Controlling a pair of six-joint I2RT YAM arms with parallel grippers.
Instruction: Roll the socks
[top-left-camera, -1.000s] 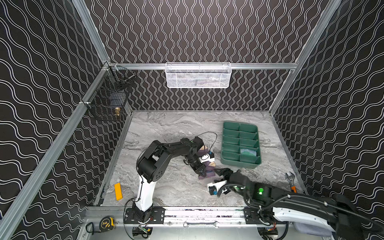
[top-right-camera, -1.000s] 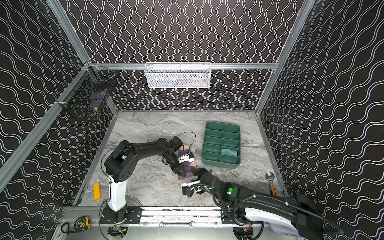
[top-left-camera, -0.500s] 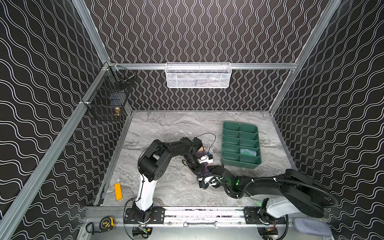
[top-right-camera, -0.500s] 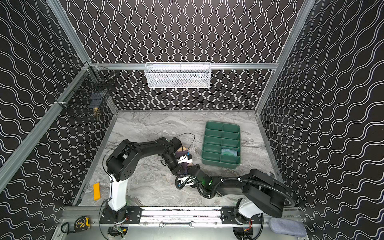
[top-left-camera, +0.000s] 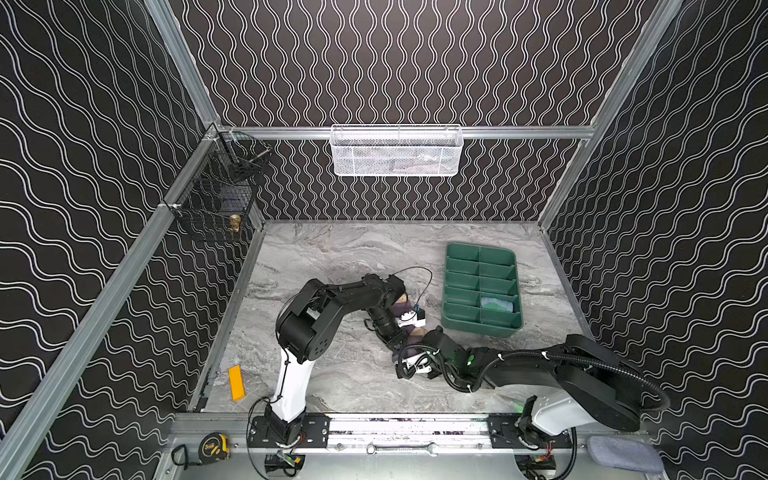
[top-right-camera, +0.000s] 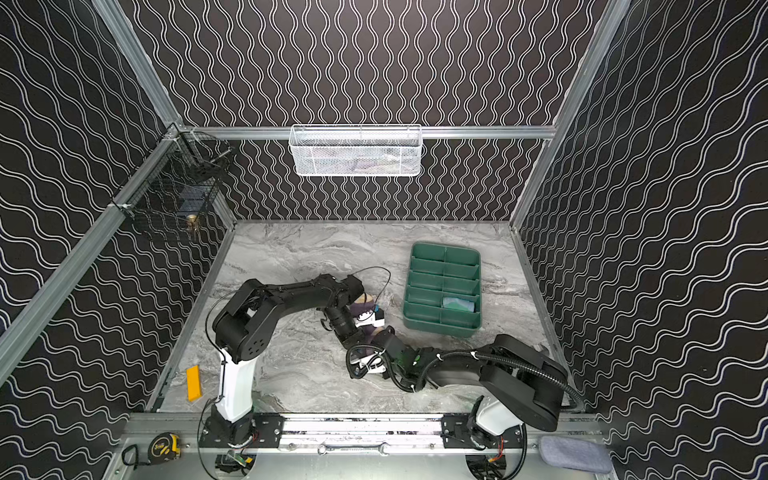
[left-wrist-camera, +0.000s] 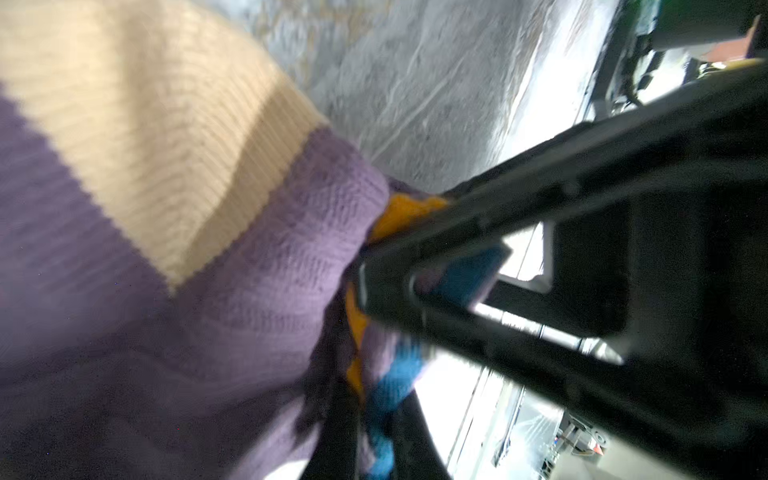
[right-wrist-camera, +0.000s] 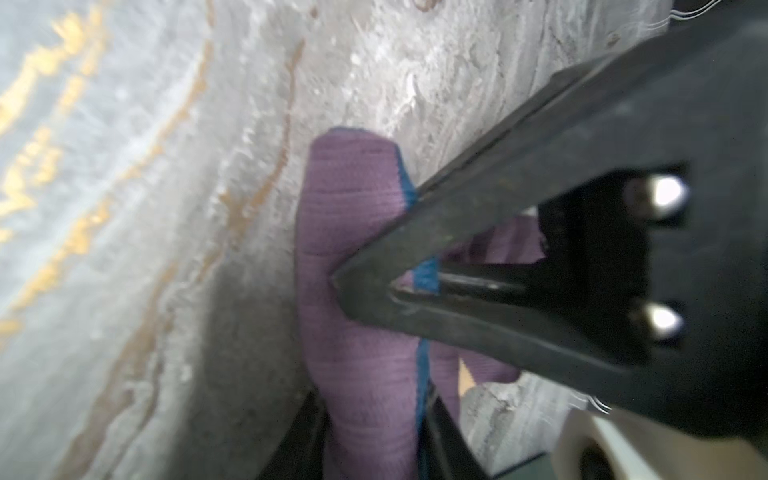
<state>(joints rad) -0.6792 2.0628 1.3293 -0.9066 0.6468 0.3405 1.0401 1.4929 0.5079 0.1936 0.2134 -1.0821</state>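
The socks (top-left-camera: 400, 308) lie bunched at the table's centre, mostly hidden under both arms in both top views (top-right-camera: 360, 309). In the left wrist view the purple sock (left-wrist-camera: 208, 311) with its tan band (left-wrist-camera: 145, 124) fills the frame, and my left gripper (left-wrist-camera: 374, 419) is shut on a fold of orange, blue and purple knit. The right gripper's black finger (left-wrist-camera: 582, 232) crosses close by. In the right wrist view my right gripper (right-wrist-camera: 374, 440) is closing on the purple sock (right-wrist-camera: 357, 232), whose edge shows blue. The left gripper's finger (right-wrist-camera: 519, 232) presses on the same sock.
A green divided tray (top-left-camera: 461, 253) stands right of the socks, with a blue-green bundle (top-left-camera: 496, 304) in one compartment. A white mesh basket (top-left-camera: 395, 149) hangs on the back wall and a black wire basket (top-left-camera: 216, 199) at the left. A grey-blue pad (top-left-camera: 623, 453) lies front right.
The right arm has stretched leftward to the socks and its gripper is closing on them. The left gripper has stayed shut on the socks in place.
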